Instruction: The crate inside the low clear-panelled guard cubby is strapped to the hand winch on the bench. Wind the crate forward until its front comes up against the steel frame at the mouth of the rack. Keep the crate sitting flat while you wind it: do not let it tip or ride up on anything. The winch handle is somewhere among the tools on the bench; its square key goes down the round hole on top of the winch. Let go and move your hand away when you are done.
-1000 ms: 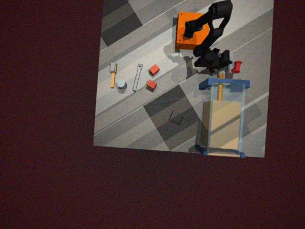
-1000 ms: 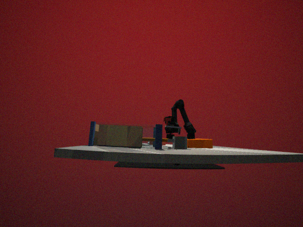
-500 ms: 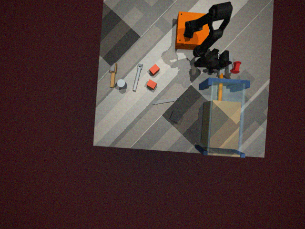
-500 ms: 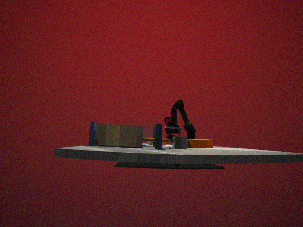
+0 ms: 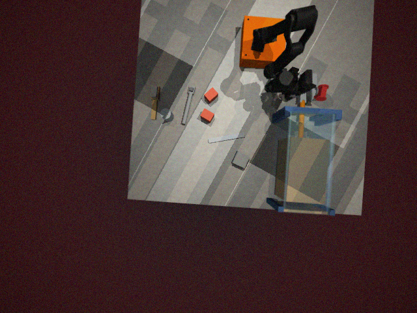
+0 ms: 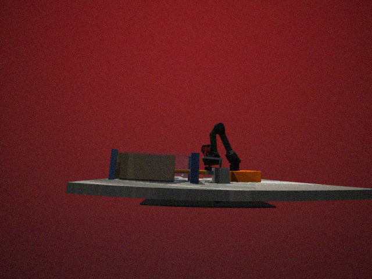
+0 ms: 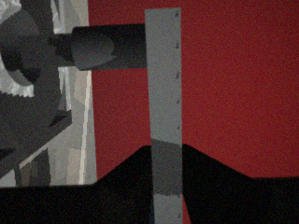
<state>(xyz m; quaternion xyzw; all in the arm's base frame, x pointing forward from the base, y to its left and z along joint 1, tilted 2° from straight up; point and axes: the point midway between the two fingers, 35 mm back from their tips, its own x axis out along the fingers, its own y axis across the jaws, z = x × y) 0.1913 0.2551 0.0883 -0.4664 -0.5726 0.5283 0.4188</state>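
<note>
While crate [image 5: 303, 168] [image 6: 147, 167] sat flat inside guard cubby, well back from steel frame [image 5: 313, 109] [image 6: 194, 168], we had gripper [image 5: 304, 97] [image 7: 164, 154] clenched on winch handle [image 7: 163, 103] beyond frame — strap [image 5: 301, 124] [image 6: 182, 171] running through. Tilted wrist could have levered key out; overwinding at frame could have tipped crate.

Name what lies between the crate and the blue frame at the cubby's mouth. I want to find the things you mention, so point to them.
An orange strap [image 5: 301, 126] [image 6: 182, 171] spans the gap from crate [image 5: 304, 168] [image 6: 147, 167] to blue frame [image 5: 313, 109] [image 6: 194, 168], in top and exterior views.
</note>
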